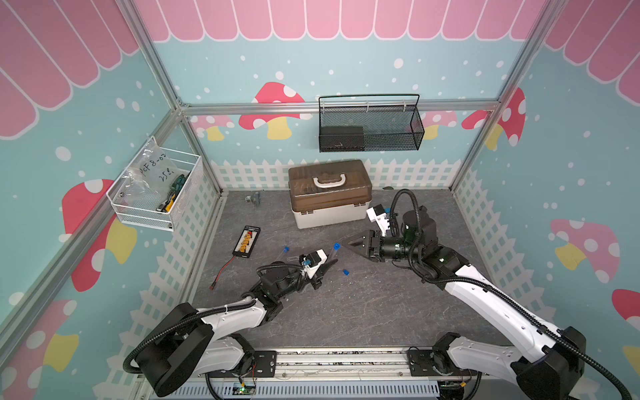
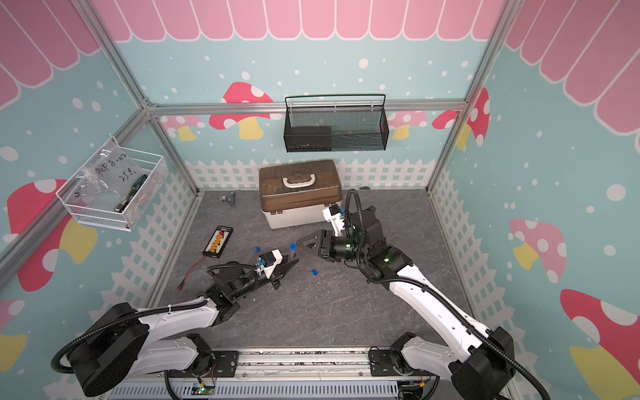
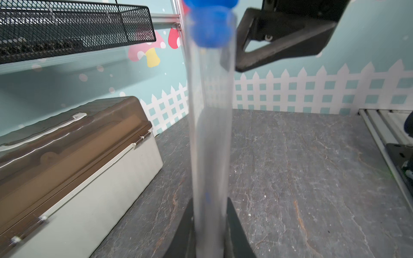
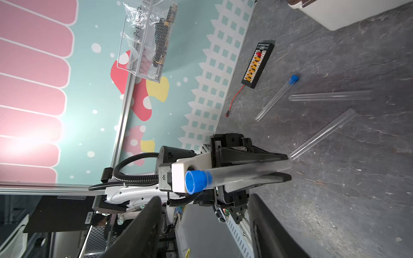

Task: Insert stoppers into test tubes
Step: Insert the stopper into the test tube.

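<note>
- My L pincer (image 1: 331,264) is shut tight on the held tube (image 4: 245,172), gripping it near its round end.
- The other end of that tube points at my R pincer (image 1: 351,246).
- A blue stopper (image 4: 195,181) sits in the mouth of the held tube. Its fat head sticks out.
- My R pincer has its jaws apart w/ nothing in them. It hangs just beside the stopper end. I can't tell if it touches.
- A 2nd tube (image 4: 276,98) lies on the grey tbl (image 1: 346,311) w/ a blue plug (image 4: 293,79) in its end.
- A 3rd tube (image 4: 330,95) and a 4th tube (image 4: 324,135) lie near it, both w/ open mouths. One end of the 4th is right by my L pincer's tips.
- A loose stopper (image 1: 345,272) lies on the tbl btw my two arms, apart from the tubes.
- The black board (image 1: 246,241) w/ yellow bits lies off to my L.
- The brown-lid box (image 1: 329,194) stands at the back.
</note>
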You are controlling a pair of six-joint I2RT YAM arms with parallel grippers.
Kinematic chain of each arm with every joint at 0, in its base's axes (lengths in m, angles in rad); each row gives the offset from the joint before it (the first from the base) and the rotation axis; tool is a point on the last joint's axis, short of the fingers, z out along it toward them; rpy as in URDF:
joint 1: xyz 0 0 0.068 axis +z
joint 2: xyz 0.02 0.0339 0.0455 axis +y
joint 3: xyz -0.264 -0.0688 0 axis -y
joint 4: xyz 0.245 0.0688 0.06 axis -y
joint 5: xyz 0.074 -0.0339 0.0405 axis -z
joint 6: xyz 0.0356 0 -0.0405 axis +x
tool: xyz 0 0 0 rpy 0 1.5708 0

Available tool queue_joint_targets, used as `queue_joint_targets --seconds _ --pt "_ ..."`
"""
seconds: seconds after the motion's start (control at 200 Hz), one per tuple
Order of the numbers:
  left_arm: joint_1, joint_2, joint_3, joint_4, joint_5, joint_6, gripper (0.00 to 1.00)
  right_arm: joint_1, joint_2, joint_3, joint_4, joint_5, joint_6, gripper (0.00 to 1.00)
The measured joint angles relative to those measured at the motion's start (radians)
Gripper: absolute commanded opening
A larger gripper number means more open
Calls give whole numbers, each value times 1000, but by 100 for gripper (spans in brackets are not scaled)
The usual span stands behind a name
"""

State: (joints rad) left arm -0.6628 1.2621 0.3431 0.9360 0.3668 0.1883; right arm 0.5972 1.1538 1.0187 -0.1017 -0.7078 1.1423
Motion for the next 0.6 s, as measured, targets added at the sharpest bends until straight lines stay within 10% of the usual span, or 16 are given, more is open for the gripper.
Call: queue_joint_targets --seconds 0.6 --pt "2 17 13 58 89 -79 0 19 66 0 95 -55 60 51"
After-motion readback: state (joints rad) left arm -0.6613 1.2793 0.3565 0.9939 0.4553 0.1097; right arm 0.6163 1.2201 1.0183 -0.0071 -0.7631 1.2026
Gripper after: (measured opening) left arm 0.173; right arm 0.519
